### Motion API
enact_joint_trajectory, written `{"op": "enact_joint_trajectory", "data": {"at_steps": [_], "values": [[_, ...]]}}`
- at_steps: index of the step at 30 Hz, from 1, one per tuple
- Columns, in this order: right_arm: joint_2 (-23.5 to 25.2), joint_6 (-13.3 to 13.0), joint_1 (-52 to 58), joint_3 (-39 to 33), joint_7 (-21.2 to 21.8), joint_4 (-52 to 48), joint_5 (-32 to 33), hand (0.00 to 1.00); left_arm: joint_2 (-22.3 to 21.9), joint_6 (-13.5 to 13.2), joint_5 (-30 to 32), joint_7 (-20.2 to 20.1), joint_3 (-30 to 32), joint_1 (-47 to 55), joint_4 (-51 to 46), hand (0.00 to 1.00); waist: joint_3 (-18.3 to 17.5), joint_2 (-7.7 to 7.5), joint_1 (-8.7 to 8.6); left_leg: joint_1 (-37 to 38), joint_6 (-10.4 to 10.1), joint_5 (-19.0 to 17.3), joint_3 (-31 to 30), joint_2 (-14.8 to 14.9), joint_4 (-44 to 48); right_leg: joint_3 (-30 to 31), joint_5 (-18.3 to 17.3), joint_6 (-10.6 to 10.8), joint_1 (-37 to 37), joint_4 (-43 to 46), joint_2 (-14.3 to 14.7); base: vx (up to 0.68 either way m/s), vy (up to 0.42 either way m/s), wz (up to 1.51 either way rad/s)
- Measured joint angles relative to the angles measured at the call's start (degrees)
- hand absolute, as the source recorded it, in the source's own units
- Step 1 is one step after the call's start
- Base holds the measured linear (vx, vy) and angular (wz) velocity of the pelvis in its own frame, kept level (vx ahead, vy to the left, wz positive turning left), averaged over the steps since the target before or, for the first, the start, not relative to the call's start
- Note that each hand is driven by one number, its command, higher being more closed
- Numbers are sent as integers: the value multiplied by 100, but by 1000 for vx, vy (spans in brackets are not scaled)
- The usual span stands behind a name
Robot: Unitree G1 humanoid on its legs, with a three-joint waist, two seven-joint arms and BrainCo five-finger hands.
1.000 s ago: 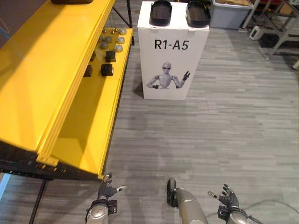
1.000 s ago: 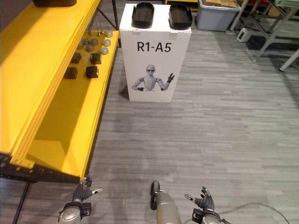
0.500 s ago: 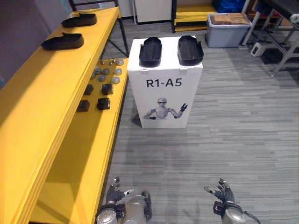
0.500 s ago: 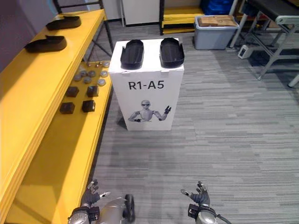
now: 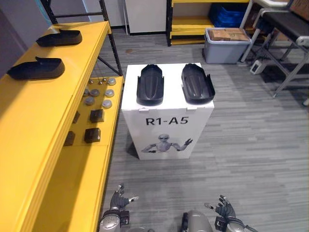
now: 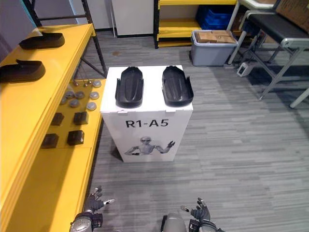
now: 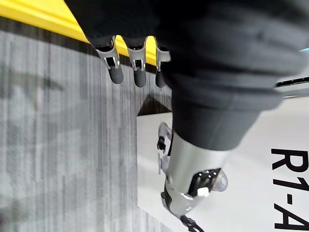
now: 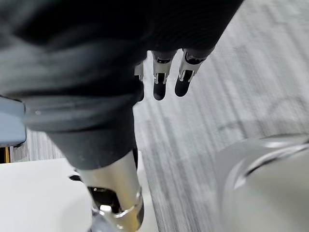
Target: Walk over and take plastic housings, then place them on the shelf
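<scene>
Two black plastic housings lie side by side on top of a white box (image 5: 166, 130): the left housing (image 5: 150, 84) and the right housing (image 5: 197, 83). Two more black housings rest on the top board of the yellow shelf (image 5: 34, 125) at the left, a near one (image 5: 35, 68) and a far one (image 5: 59, 37). My left hand (image 5: 119, 200) hangs low near the shelf's edge, fingers straight and empty. My right hand (image 5: 222, 210) hangs low at the right, fingers spread and empty. Both are well short of the box.
Small black blocks (image 5: 92, 135) and round grey parts (image 5: 99, 92) sit on the shelf's lower board. A grey bin (image 5: 226, 44) stands beyond the box, a metal-framed bench (image 5: 282, 29) at the far right. Grey floor (image 5: 251, 145) lies open to the right of the box.
The whole picture has shifted: the camera has moved closer, so the white box and its two housings sit nearer and lower in view. Both hands stay low and open.
</scene>
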Motion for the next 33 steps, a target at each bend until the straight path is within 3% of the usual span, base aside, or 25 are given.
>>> {"op": "enact_joint_trajectory", "data": {"at_steps": [1, 2, 5, 7, 8, 10, 14, 15, 16, 17, 18, 20, 24, 27, 33], "values": [[-8, 1, 59, -3, -1, 36, 0, 0, 40, -2, 4, 1, 1, 12, 33, 0, -22, -38, -18, 75, -175, -112, -50, 48, 5, 95, 792, -73, 23, -442, 88, 627, -310, 46], [-99, 5, 63, -13, -4, 164, 0, 0, -32, 10, 15, 4, 1, -27, 247, 0, -54, 103, -11, 151, -294, -183, -125, 254, 31, 54, 1146, -413, 107, -446, 255, 521, -273, 22], [-92, 7, 7, -119, -7, 169, 0, 0, -144, 6, 118, 1, 71, -52, 350, 0, -83, 221, -15, -166, -664, 76, -132, 442, 787, -100, 880, -619, 255, -373, 337, 432, -278, 23], [-59, 9, 193, -82, -26, -1, 4, 0, -319, 6, 122, 2, 183, -80, 335, 0, -52, 236, -60, -821, -630, 532, -119, 661, 2578, -354, 766, -674, 913, -764, 344, 362, -251, 55], [5, 5, 316, 2, -50, -236, 9, 0, -389, 4, 122, -1, 179, -58, 277, 0, -42, 213, 36, -1159, -645, 459, 78, 921, 3474, -396, 749, -703, 1363, -1026, 411, 287, -203, 14], [24, -11, 376, -14, -56, -464, 11, 0, -472, 3, 121, -2, 174, -9, 162, 0, -74, 183, 154, -1541, -636, 339, 337, 1133, 3819, -380, 734, -725, 1753, -1361, 447, 239, -135, -9], [35, -19, 296, -133, -76, -505, 23, 0, -525, -6, 120, 2, 165, -23, 158, 0, -91, 210, 206, -1870, -619, 346, 558, 1117, 2217, -367, 719, -669, 2153, -1770, 424, 199, 39, -6], [43, -17, 310, -235, -88, -460, 27, 0, -539, -3, 120, 1, 138, -22, 236, 0, -124, 276, 198, -1784, -604, 780, 475, 919, 910, -323, 659, -549, 2172, -1750, 450, 221, 141, -8], [15, -16, 331, -251, -104, -443, 28, 0, -549, -4, 120, 3, 120, -9, 262, 0, -159, 361, 200, -1737, -628, 1242, 442, 893, 546, -276, 637, -488, 2163, -1748, 512, 227, 183, -13], [52, -2, 332, -291, -135, -340, 30, 0, -487, 1, 120, 7, 107, -18, 415, 0, -174, 348, 200, -1570, -506, 1276, 477, 827, 282, -180, 581, -405, 2182, -1748, 523, 229, 210, -13], [121, -4, 374, -299, -149, -332, 31, 0, -408, 5, 120, 13, 107, -19, 450, 0, -191, 202, 208, -1430, -487, 1299, 548, 722, 85, -107, 546, -322, 2194, -1749, 386, 182, 174, -13], [149, -8, 423, -343, -160, -332, 31, 0, -356, 6, 120, 16, 126, 34, 463, 0, -242, 112, 210, -1238, -449, 1324, 690, 556, -190, 7, 498, -247, 2210, -1757, 242, 147, 122, -17], [135, -9, 488, -586, -193, -333, 36, 0, -231, 5, 121, 13, 146, 44, 601, 0, -285, 120, 199, -882, -352, 1409, 866, 329, -669, 200, 432, -140, 2280, -1780, 74, 103, 108, -17], [68, -5, 653, -1031, -232, -987, 128, 0, -151, 5, 127, -4, 183, 106, 587, 0, -332, 101, 180, -803, -349, 1447, 935, 268, -871, 250, 432, -136, 2276, -1856, 66, 70, 48, -10], [-1020, -17, 879, -1765, -294, -3181, 81, 0, -58, 0, 232, -99, 169, 550, 337, 0, -499, 77, -32, -664, -362, 1526, 973, 238, -1243, 316, 433, -134, 2245, -1934, 104, 69, 19, -5]]}}
